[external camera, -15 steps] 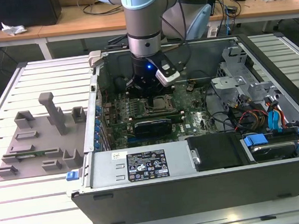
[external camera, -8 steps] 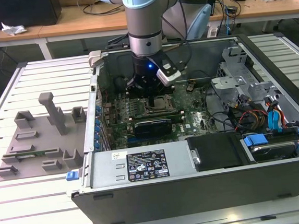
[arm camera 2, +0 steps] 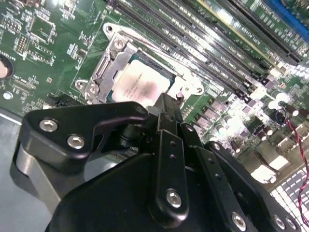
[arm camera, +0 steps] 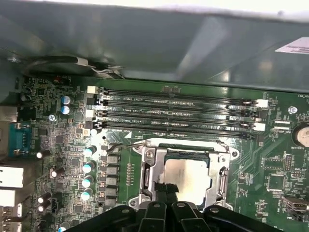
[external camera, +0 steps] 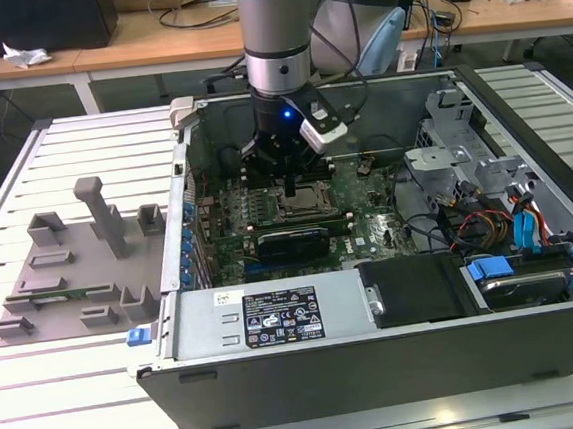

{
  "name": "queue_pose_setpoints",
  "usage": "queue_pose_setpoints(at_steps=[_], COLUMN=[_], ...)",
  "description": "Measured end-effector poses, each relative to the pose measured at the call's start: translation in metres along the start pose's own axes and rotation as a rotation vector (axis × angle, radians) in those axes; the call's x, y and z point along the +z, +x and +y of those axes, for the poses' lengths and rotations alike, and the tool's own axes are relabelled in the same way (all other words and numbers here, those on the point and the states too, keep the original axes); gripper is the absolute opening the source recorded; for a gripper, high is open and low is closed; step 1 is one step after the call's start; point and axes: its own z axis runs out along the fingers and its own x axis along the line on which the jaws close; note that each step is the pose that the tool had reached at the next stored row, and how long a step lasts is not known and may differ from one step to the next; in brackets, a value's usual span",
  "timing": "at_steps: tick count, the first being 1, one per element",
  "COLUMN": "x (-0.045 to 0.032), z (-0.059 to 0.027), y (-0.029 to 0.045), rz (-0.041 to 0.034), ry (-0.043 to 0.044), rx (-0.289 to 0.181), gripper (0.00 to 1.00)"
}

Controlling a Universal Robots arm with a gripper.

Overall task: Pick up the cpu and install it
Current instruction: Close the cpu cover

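Slatted white table point(external camera: 59, 134) carried the open computer case point(external camera: 380, 367), with grey fixture blocks point(external camera: 97, 231) standing on the table well apart at the exterior view's left. Inside the case the arm hung straight down over the motherboard point(arm camera: 58, 145). In both wrist views I saw the cpu point(arm camera: 193, 179) point(arm camera 2: 140, 84) lying flat in the socket, with the metal socket frame point(arm camera: 149, 169) around it and the memory slots point(arm camera: 178, 111) just beyond on the far side. The end effector point(arm camera: 165, 189) point(arm camera 2: 166, 101) had its fingertips pressed together with nothing between them, poised over the near edge of the chip. I could not tell whether they touched its top. So the cpu sat in its seat rather than in my grip, and I could not judge whether the frame was latched over it. I reckoned the chip light, thin and quite stiff. Its smooth metal lid looked likely to slip under bare fingers, and I judged the underside and the socket beneath it the delicate parts. I would have taken hold across two opposite pale rims, kept it level and pressed gently. Seated as it was, those rims sat close inside the frame, leaving little room for fingers.
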Motion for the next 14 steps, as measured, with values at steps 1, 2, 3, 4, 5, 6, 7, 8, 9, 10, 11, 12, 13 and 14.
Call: queue_pose_setpoints(at_steps=[1, 2, 3, 4, 5, 6, 7, 8, 9, 10, 11, 12, 13, 14], x=[0.0009, 0.0010, 0.0011, 0.0012, 0.0013, 0.0015, 0.0019, 0.0027, 0.0041, 0.0069, 0.0091, 0.0103, 0.0116, 0.0125], z=[0.0000, 0.0000, 0.0000, 0.0000, 0.0001, 0.0001, 0.0002, 0.0003, 0.0004, 0.0006, 0.0007, 0.0007, 0.0009, 0.0009], y=[0.0002, 0.0002, 0.0002, 0.0003, 0.0003, 0.0005, 0.0008, 0.0014, 0.0023, 0.0028, 0.0029, 0.0032, 0.0038, 0.0044], rz=[-0.0006, -0.0006, -0.0006, -0.0007, -0.0008, -0.0010, -0.0015, -0.0020, -0.0024, -0.0030, -0.0034, -0.0035, -0.0038, -0.0039], ry=[0.0001, 0.0003, 0.0005, 0.0003, 0.0002, 0.0001, 0.0000, 0.0000, 0.0002, 0.0003, 0.0002, 0.0003, 0.0003, 0.0003], rx=[0.000, 0.000, 0.000, 0.000, 0.000, 0.000, 0.000, 0.000, 0.000, 0.000, 0.000, 0.000, 0.000, 0.000], gripper=[0.11, 0.11, 0.11, 0.11, 0.11, 0.11, 0.11, 0.11, 0.11, 0.11, 0.11, 0.11, 0.11, 0.11])
